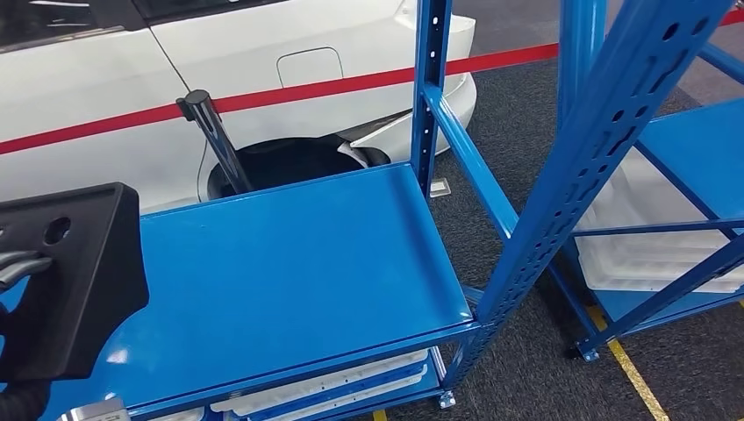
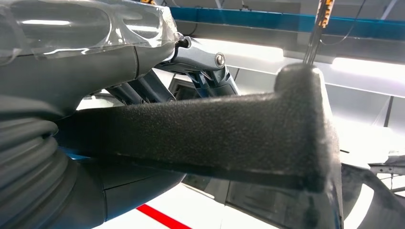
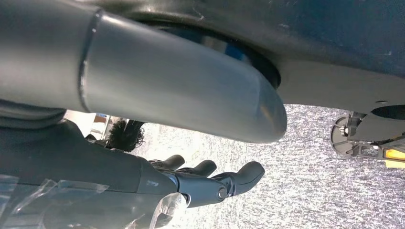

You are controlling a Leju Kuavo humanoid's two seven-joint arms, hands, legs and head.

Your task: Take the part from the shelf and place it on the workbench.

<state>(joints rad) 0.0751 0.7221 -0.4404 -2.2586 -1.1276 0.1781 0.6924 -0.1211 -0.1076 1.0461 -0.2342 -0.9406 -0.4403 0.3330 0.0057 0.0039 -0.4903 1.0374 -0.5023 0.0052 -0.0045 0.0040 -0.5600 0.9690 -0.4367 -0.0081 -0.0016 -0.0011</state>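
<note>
A black moulded part with round holes hangs at the left edge of the head view, just above the blue shelf. My left hand holds it from the left, fingers showing behind the holes. In the left wrist view the same rough black part lies across the picture, gripped between the grey thumb and the dark fingers of my left hand. My right hand hangs over grey speckled floor, its fingers loosely apart and holding nothing.
The shelf's blue uprights rise at the right. White trays lie on the level below, and more white trays in the neighbouring rack. A white car, a red barrier tape and a black post stand behind.
</note>
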